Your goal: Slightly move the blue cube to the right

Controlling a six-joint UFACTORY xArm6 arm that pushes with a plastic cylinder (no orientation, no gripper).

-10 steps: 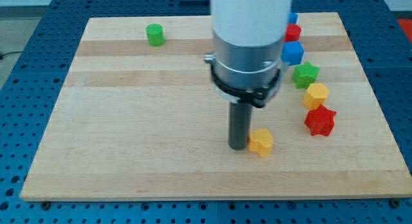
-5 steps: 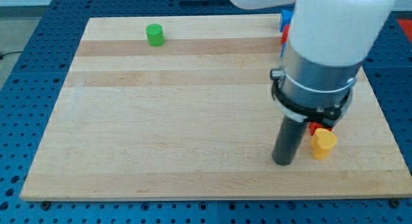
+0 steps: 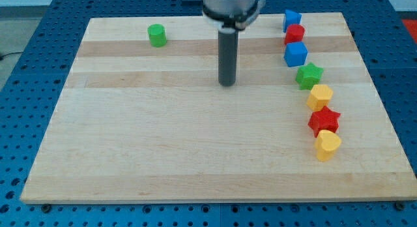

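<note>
Tip set near the tabletop's top edge, no hand fitted, blue cube among the blocks toward the right edge

No readable text, labels, brands, numbers or signs on board, blocks or rod.
</note>
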